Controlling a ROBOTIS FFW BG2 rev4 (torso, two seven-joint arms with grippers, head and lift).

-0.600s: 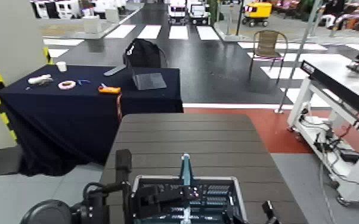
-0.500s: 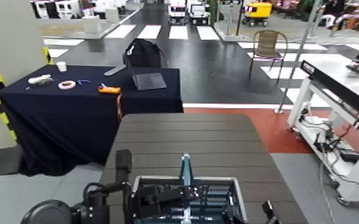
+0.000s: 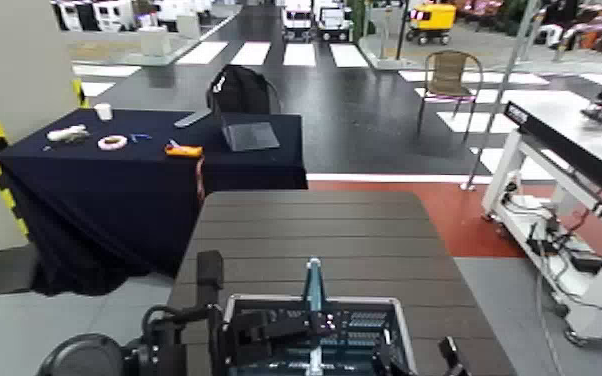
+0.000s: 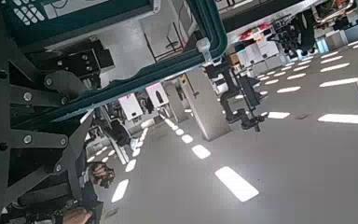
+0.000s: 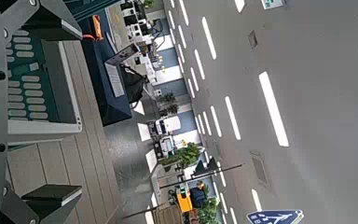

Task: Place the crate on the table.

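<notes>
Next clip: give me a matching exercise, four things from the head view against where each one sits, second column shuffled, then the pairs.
Things:
1. crate
2. roll of tape
3. wicker chair
4. white-framed workbench

Places:
A. on the dark floor beyond both tables
B. at the near end of the table of brown slats
C. along the robot's right side
D. on the navy-draped table

Pairs: 1-B, 2-D, 3-A, 4-C

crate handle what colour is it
Teal. The upright hoop handle of the crate shows best in the head view, against the dark brown table.
</notes>
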